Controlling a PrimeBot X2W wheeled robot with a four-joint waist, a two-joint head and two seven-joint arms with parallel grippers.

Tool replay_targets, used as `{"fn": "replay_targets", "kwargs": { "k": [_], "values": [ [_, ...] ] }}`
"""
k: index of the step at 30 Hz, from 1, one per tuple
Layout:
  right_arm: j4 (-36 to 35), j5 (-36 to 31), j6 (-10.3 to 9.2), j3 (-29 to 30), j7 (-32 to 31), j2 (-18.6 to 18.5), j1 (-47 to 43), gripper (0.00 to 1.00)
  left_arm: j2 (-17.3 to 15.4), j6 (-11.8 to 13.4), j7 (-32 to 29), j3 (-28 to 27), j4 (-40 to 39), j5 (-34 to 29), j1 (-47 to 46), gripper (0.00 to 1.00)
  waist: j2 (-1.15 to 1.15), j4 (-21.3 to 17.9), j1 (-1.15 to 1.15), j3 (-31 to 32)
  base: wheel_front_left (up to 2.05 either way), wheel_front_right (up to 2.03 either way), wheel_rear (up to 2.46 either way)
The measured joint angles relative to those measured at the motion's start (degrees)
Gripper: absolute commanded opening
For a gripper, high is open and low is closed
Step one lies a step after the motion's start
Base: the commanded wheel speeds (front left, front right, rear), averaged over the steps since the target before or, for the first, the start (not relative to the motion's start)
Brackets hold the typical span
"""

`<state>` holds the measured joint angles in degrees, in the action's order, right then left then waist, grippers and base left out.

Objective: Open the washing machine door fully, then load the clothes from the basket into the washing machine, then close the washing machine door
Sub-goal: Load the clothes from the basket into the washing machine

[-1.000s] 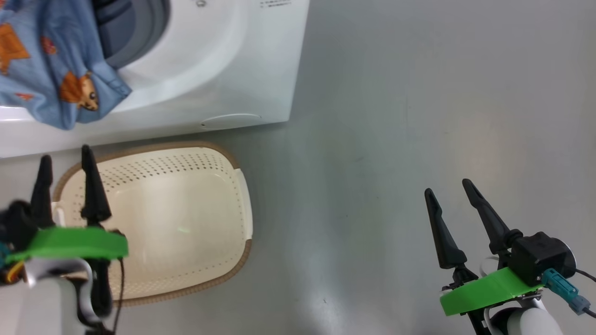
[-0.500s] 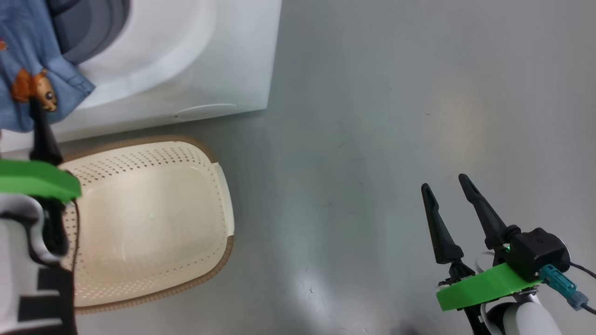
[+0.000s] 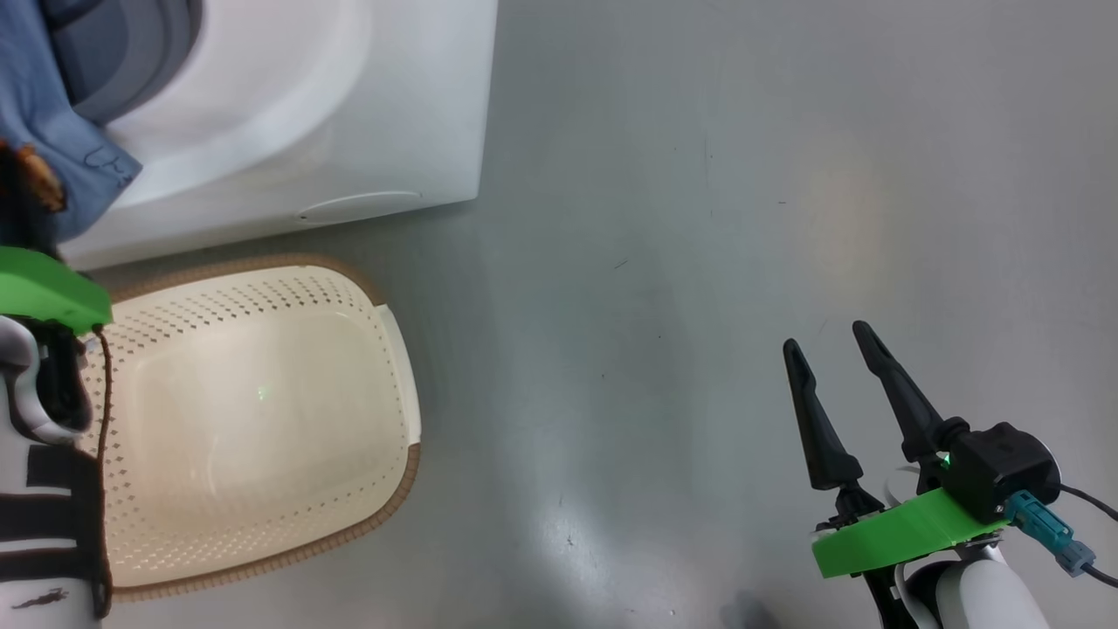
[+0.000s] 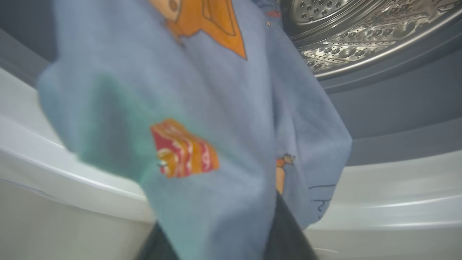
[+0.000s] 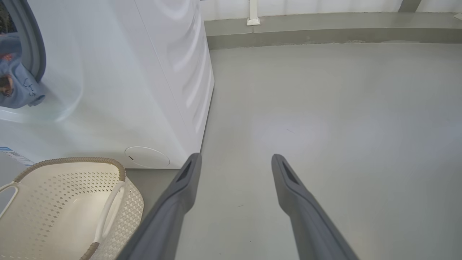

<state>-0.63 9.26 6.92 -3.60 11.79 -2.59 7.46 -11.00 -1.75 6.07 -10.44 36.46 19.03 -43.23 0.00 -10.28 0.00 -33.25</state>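
Note:
A light-blue garment of the clothes [image 3: 61, 148] with orange figures hangs out over the lower lip of the washing machine [image 3: 306, 131] opening. In the left wrist view the garment [image 4: 223, 108] drapes over my left gripper's fingers [image 4: 288, 234] and hides their tips, below the steel drum [image 4: 361, 32]. My left gripper [image 3: 22, 210] reaches up into the cloth at the far left. The basket [image 3: 393, 349] stands on the floor before the machine, its smooth bottom bare. My right gripper [image 3: 825, 335] hangs open over the floor, far to the right. The washing machine door is out of view.
Grey floor [image 3: 699, 218] stretches to the right of the machine. In the right wrist view my open right gripper [image 5: 235, 157] points toward a low wall base [image 5: 325, 34], with the basket [image 5: 72, 160] and the machine's side [image 5: 126, 90] to its left.
The head camera has swung, shifting the scene left. My left gripper has moved from over the basket's left rim to the garment hanging at the machine opening. The right arm has kept still.

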Motion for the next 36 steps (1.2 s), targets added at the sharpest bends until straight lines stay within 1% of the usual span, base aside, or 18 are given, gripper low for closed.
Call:
{"fn": "replay_targets", "kwargs": {
  "k": [4, 10, 13, 18, 22, 26, 29, 31, 36],
  "values": [
    [0.2, 0.0, 0.0, 0.0, 0.0, 0.0, 0.0, 1.0, 0.0, -0.1, 0.8, 0.4, 1.1, 0.0, -0.4, 0.0, 0.0, 0.0, 0.0, 0.1, 0.0, 0.0, 0.0],
    [0.6, 0.0, 0.0, 0.0, 0.2, 0.0, 0.0, 1.0, -0.1, -1.1, 3.5, 1.6, 1.6, -0.1, -0.4, 0.0, 0.0, 0.4, 0.0, 0.9, 0.0, 0.0, 0.0],
    [0.7, 0.0, 0.01, 0.0, 0.2, 0.0, 0.0, 1.0, -0.6, -1.1, 5.0, 2.3, -0.4, -1.0, 0.0, 0.0, 0.0, 0.7, 0.0, 1.7, 0.0, 0.0, 0.0],
    [0.7, 0.0, 0.0, -0.3, 0.2, 0.0, 0.0, 1.0, -2.7, -1.3, 5.6, 3.4, -6.7, -2.8, 0.4, 0.0, 0.0, 1.2, 0.0, 2.5, 0.0, 0.0, 0.0],
    [0.7, 0.0, 0.0, -1.2, 0.2, 0.0, 0.0, 1.0, -5.5, -1.5, 2.2, 4.1, -11.5, -3.5, 0.2, 0.0, 0.0, 1.0, 0.0, 2.1, 0.0, 0.0, 0.0],
    [0.8, 0.8, 0.0, -1.7, 0.3, 0.0, 0.0, 1.0, -9.4, -2.7, -2.8, 5.5, -13.6, -4.3, -3.2, 0.0, 0.0, 0.2, 0.0, 0.8, 0.0, 0.0, 0.0],
    [1.3, 1.1, 0.01, -1.8, 0.8, 0.0, 0.3, 1.0, -12.3, -3.9, -6.5, 7.5, -14.3, -5.0, -8.1, 0.0, 0.0, -0.5, 0.0, -0.5, 0.0, 0.0, 0.0],
    [1.5, 1.5, 0.0, -1.9, 1.0, 0.0, 1.2, 1.0, -13.8, -4.1, -8.3, 8.4, -14.3, -5.2, -12.0, 0.0, 0.0, -1.0, 0.0, -1.6, 0.0, 0.0, 0.0],
    [2.5, 3.5, 0.0, -3.1, 1.8, 0.0, 3.4, 1.0, -17.6, -5.1, -11.8, 10.5, -11.8, -5.3, -21.5, 0.0, 0.0, -2.7, 0.0, -4.2, 0.0, 0.0, 0.0]
  ]
}}
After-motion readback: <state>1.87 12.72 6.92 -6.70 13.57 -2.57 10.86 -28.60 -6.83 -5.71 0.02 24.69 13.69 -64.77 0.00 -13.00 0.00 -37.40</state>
